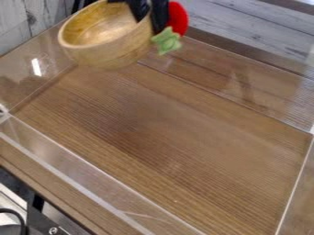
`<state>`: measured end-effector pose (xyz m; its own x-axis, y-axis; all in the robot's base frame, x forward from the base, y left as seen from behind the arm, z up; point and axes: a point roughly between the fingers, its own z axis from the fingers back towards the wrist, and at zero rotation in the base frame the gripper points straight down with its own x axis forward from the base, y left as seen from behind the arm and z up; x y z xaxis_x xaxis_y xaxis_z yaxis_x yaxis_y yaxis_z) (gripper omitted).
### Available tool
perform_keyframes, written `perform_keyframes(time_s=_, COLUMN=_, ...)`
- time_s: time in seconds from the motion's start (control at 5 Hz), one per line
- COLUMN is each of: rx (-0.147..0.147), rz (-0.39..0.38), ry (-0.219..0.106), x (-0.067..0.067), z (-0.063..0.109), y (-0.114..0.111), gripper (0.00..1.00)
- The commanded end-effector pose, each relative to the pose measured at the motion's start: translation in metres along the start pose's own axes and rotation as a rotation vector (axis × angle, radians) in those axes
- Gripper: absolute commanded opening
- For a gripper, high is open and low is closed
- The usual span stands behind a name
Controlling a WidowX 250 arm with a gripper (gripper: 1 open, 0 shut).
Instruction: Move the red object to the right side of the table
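Note:
The red object (177, 17), a small red strawberry with a green leafy end pointing down, hangs in the air at the top of the camera view. My gripper (151, 11) is shut on it, and only its dark fingertips show below the frame's top edge. The light wooden bowl (103, 40) hangs tilted with its rim between the fingers, lifted off the table (172, 138).
Low clear acrylic walls border the tabletop: one along the front left (73, 170), one on the right (298, 188), one at the back (263, 69). Grey planks lie beyond the back wall.

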<state>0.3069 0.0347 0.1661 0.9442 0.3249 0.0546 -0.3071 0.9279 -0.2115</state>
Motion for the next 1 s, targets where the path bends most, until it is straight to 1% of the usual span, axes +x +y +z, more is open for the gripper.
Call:
perform_keyframes(time_s=0.0, rx=-0.022, rz=-0.023, ry=-0.089, x=-0.015, z=0.027, y=-0.023, gripper=0.00)
perform_keyframes(time_s=0.2, rx=-0.031, rz=-0.007, ry=-0.087, x=-0.031, z=0.031, y=-0.030, gripper=0.00)
perform_keyframes(time_s=0.4, rx=-0.036, rz=-0.034, ry=-0.078, x=-0.044, z=0.026, y=-0.055, gripper=0.00)
perform_keyframes(time_s=0.6, rx=-0.025, rz=-0.063, ry=-0.068, x=-0.057, z=0.007, y=-0.094, gripper=0.00)
perform_keyframes(time_s=0.8, rx=-0.015, rz=-0.128, ry=-0.061, x=-0.064, z=-0.007, y=-0.114, gripper=0.00)
